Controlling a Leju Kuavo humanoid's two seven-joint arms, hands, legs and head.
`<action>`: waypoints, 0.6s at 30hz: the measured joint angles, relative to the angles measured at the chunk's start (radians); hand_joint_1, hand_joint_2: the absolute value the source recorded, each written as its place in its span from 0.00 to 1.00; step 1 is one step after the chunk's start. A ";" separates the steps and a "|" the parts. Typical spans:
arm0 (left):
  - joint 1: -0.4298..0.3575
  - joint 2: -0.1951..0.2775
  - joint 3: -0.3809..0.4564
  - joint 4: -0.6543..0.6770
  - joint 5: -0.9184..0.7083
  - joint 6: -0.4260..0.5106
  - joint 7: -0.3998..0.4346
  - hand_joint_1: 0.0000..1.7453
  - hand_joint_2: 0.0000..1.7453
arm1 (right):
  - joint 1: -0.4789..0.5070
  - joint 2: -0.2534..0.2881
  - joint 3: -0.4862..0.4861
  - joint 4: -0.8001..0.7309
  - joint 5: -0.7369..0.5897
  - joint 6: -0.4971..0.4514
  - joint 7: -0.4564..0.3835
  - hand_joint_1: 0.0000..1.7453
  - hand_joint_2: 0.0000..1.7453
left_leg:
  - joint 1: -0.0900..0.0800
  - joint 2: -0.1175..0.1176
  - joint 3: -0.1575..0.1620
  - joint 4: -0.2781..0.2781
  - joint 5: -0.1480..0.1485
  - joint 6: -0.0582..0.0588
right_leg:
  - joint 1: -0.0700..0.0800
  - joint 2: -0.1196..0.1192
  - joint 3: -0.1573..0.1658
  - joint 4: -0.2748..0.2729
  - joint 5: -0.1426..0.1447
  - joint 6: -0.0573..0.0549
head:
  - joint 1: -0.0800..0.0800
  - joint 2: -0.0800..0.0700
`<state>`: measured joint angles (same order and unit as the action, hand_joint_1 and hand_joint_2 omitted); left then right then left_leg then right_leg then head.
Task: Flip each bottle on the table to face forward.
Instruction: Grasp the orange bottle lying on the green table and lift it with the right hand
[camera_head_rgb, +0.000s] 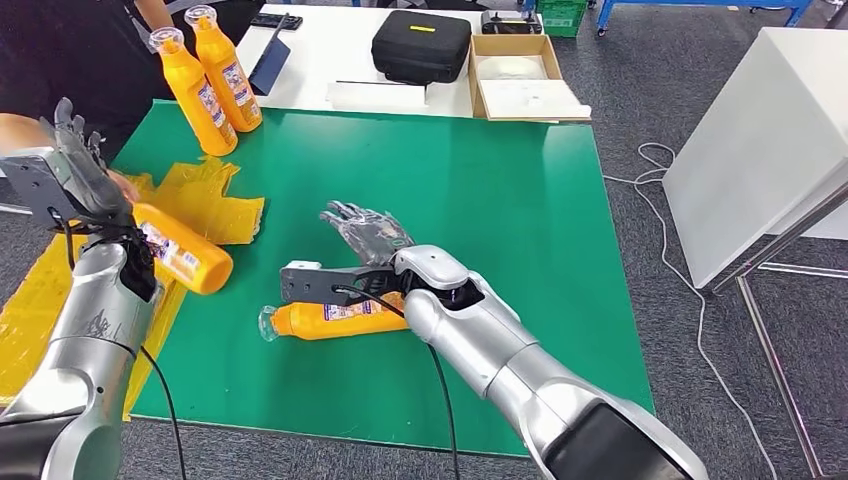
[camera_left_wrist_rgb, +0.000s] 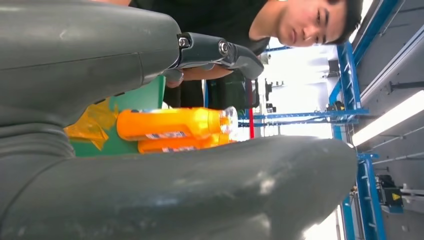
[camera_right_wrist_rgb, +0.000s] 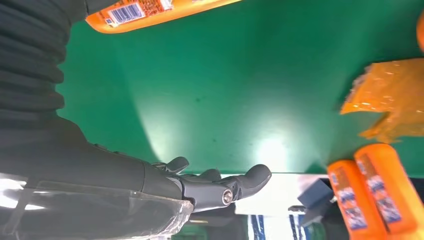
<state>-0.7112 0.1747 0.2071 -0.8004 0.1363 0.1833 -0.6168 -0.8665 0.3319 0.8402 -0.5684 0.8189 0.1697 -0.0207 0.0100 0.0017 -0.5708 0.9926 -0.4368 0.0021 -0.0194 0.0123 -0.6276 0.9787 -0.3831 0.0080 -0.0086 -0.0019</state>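
Observation:
Two orange bottles (camera_head_rgb: 195, 95) (camera_head_rgb: 228, 72) stand upright at the back left corner of the green mat (camera_head_rgb: 480, 200); the left wrist view shows them as bottles (camera_left_wrist_rgb: 170, 124) past the open thumb and fingers. A person's hand holds a third bottle (camera_head_rgb: 185, 258) over yellow plastic at the left, just beyond my raised left hand (camera_head_rgb: 75, 150), which holds nothing. A fourth bottle (camera_head_rgb: 330, 318) lies on the mat under my right wrist, cap to the left. My right hand (camera_head_rgb: 365, 232) hovers beyond it with fingers spread and nothing in it. The right wrist view shows that bottle (camera_right_wrist_rgb: 150, 12) at the top edge.
A person in black (camera_head_rgb: 70, 50) stands at the back left, one hand (camera_head_rgb: 125, 185) holding the left bottle. Crumpled yellow plastic (camera_head_rgb: 215, 200) covers the mat's left side. A black case (camera_head_rgb: 421, 45) and a cardboard box (camera_head_rgb: 520, 75) sit behind the mat. A white table (camera_head_rgb: 760, 140) stands to the right.

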 joint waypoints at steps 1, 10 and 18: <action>0.005 0.002 0.003 -0.007 -0.001 0.000 0.002 0.00 0.00 | 0.001 0.000 0.005 -0.006 -0.002 0.000 0.000 0.00 1.00 | 0.000 0.000 0.000 0.000 0.000 0.000 | 0.000 0.000 0.000 0.000 0.000 0.000 | 0.000 0.000; 0.023 0.007 0.020 -0.032 -0.003 0.001 0.007 0.00 0.00 | 0.002 0.000 0.025 -0.032 -0.009 0.007 -0.002 0.00 1.00 | 0.000 0.000 0.000 0.000 0.000 0.000 | 0.000 0.000 0.001 0.000 0.000 0.000 | 0.000 0.000; 0.068 0.024 0.041 -0.095 0.007 0.002 0.049 0.00 0.00 | 0.034 0.016 0.115 -0.012 -0.040 0.048 0.050 0.00 1.00 | 0.000 0.000 0.000 0.000 0.000 0.000 | 0.000 0.000 0.000 0.000 0.000 0.000 | 0.000 0.000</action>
<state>-0.6433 0.1991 0.2480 -0.8955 0.1431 0.1851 -0.5682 -0.8323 0.3478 0.9553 -0.5800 0.7791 0.2173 0.0290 0.0105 0.0016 -0.5707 0.9926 -0.4370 0.0020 -0.0195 0.0126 -0.6275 0.9786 -0.3833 0.0079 -0.0086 -0.0019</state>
